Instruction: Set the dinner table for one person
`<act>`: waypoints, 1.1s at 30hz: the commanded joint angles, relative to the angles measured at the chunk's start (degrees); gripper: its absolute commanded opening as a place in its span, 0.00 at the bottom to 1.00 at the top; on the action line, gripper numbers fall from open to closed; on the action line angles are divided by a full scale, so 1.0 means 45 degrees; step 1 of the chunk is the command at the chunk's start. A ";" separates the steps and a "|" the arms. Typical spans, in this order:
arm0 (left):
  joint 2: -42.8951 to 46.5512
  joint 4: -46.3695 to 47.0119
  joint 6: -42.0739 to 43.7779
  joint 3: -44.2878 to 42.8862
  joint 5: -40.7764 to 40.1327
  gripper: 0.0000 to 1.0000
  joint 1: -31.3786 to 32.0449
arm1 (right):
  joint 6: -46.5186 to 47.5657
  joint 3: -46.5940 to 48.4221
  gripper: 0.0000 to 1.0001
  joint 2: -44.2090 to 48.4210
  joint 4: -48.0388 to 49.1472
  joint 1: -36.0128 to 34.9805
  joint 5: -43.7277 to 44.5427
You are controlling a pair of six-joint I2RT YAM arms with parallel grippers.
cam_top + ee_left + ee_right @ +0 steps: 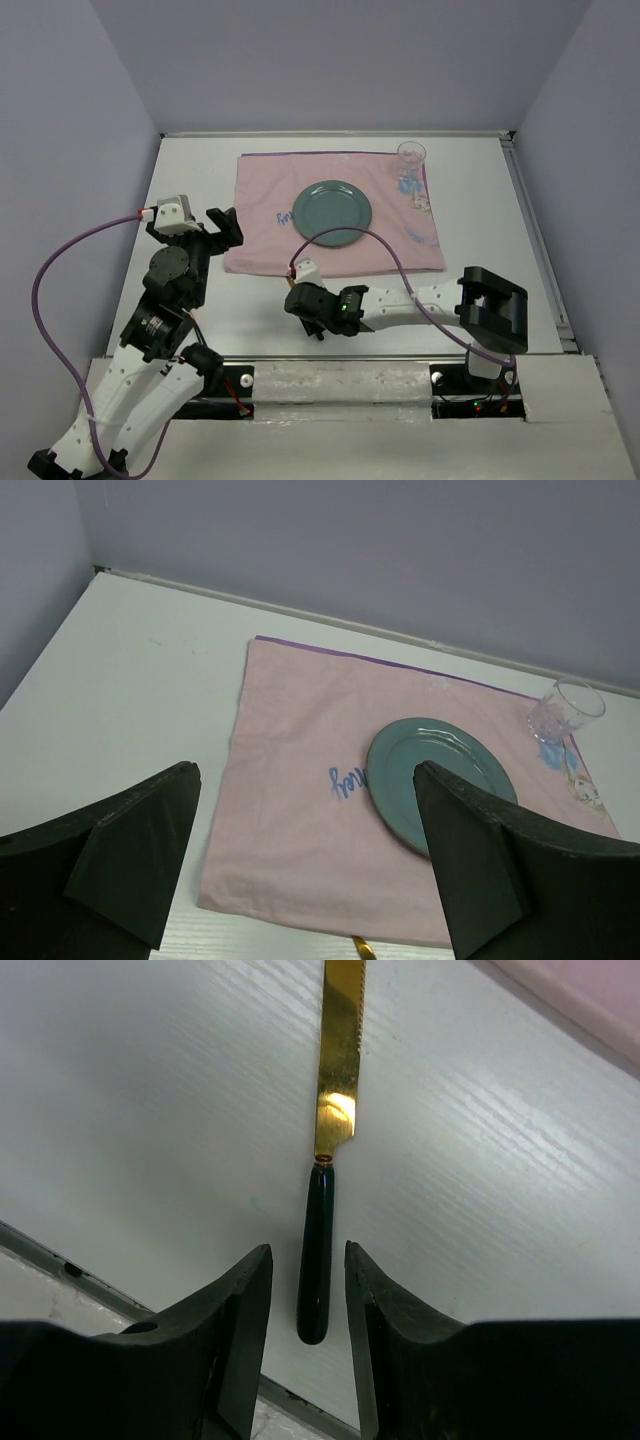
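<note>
The white dinner table (190,180) carries a pink cloth (265,235) with a grey-green plate (333,212) in its middle and a clear glass (411,158) at its far right corner. A knife with a gold blade (338,1060) and black handle (315,1250) lies on bare table in front of the cloth. My right gripper (306,1250) is low over it and closing, one finger on each side of the handle's end, with a gap on both sides. My left gripper (225,228) is open and empty at the cloth's left edge. In the top view the knife is hidden under the right gripper (305,302).
The left wrist view shows the cloth (290,830), the plate (440,780), the glass (565,712) and the knife's gold tip (361,947) at the cloth's near edge. The table's front metal edge (60,1260) lies just in front of the handle. Walls enclose the table.
</note>
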State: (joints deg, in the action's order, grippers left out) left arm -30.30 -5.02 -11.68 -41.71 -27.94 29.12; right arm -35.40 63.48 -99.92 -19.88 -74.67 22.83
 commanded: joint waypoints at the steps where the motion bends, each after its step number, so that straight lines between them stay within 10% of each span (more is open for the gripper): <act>1: 0.0152 0.0704 -0.0138 0.0051 0.0291 0.99 -0.0105 | -0.1215 0.0092 0.39 -0.0510 -0.0660 -0.0514 0.0454; 5: 0.0074 0.0607 -0.0177 -0.0027 0.0585 0.99 -0.0163 | -0.1645 0.0131 0.35 -0.1096 -0.0739 -0.0515 0.0435; 8: 0.0464 0.0665 -0.0255 0.0012 0.0799 0.99 -0.0163 | -0.1783 0.0228 0.01 -0.1175 -0.0777 -0.0515 0.0454; 18: 0.1264 0.0705 -0.0314 -0.0086 0.1463 0.99 -0.0183 | -0.0807 0.0756 0.00 0.3293 -0.1480 -0.0518 0.2073; 33: 0.2789 0.0704 -0.0314 -0.0047 0.1366 0.99 0.0618 | 0.3725 0.1479 0.00 0.1932 -0.0096 0.8486 0.1197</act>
State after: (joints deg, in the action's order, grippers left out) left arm -19.00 -4.75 -13.17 -41.71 -21.12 30.13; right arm -23.94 66.52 -89.49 -23.62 -40.99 29.89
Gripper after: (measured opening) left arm 0.989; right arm 0.110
